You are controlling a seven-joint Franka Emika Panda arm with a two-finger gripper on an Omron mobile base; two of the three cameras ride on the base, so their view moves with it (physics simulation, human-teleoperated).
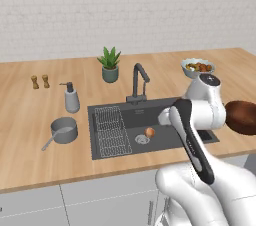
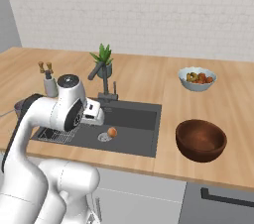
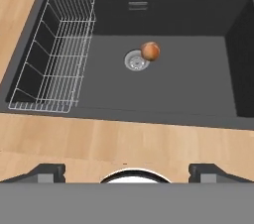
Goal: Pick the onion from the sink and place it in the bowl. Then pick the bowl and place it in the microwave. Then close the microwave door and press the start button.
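Hand view looks down on the onion (image 3: 150,51) beside the sink (image 3: 198,94) drain, so a descent can follow. Gripper (image 3: 127,171) fingers stand wide apart, released, holding nothing.

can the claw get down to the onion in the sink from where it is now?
Probably yes. The onion lies bare on the sink floor beside the drain, apart from the wire rack and faucet. The open claw sits above the near rim, with nothing between.
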